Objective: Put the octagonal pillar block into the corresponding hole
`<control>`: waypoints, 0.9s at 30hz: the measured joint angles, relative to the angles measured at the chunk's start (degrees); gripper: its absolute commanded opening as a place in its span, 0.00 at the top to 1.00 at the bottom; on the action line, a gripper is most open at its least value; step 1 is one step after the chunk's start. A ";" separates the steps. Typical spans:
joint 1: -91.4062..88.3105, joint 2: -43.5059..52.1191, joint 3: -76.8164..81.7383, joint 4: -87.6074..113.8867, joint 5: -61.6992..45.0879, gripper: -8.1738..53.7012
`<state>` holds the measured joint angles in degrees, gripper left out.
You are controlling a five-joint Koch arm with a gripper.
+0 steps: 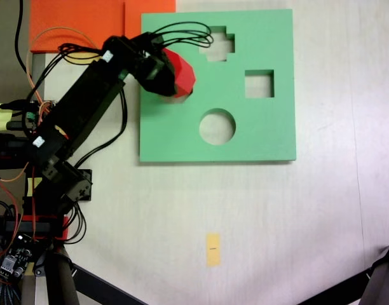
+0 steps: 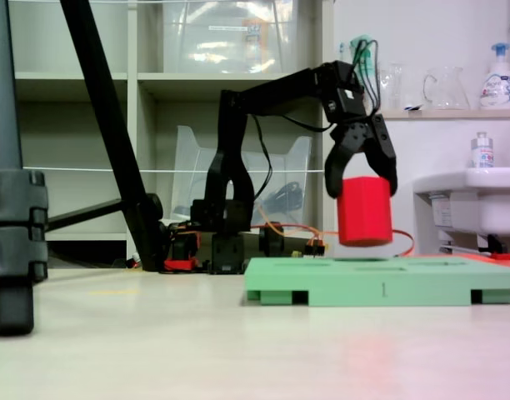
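**Red block held up over the green board**

Pale cream counter (image 1: pixel 296 222), smooth and matte, w/ one small yellow tape strip (image 1: pixel 213 248) stuck on it near the bottom of the top-down fixed view. An orange sheet (image 1: pixel 80 22) lies at the top left, partly under the green foam board (image 1: pixel 258 136). In the low fixed view, the room behind: white shelving (image 2: pixel 147 79) w/ clear plastic bins, a white sink (image 2: pixel 472 196) at right, a spray bottle (image 2: pixel 500 71) and glass jugs on a ledge above it. A black tripod leg (image 2: pixel 105 125) crosses at left.

Writing: a small mark reading like "1" on the board's front edge (image 2: pixel 383 290); bottle labels too small to read.

Count: one arm, one red block, one green board. Board shows three open cutouts from above: a cross-shaped one (image 1: pixel 221 44), a square one (image 1: pixel 259 84), a round one (image 1: pixel 217 126). The corresponding hole isn't clearly seen; the block and gripper sit over that upper-left part of the board.

Now the action: the gripper (image 2: pixel 362 187) hangs off the black arm, jaws clenched on the octagonal pillar block (image 2: pixel 364 212), gripping its top from both sides. The block hangs upright, clear of the board, a gap showing beneath it in the low view. From above, the block (image 1: pixel 182 75) sits left of the cross and square cutouts, above the round one.
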<state>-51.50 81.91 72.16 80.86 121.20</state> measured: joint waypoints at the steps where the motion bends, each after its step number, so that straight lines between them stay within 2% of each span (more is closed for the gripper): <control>1: -0.09 -0.53 0.00 -0.26 0.00 0.84; 16: -0.88 -4.04 -0.18 -1.32 2.20 0.83; 27: -0.62 2.72 6.33 -1.58 5.19 0.83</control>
<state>-52.12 84.64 78.49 79.28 126.39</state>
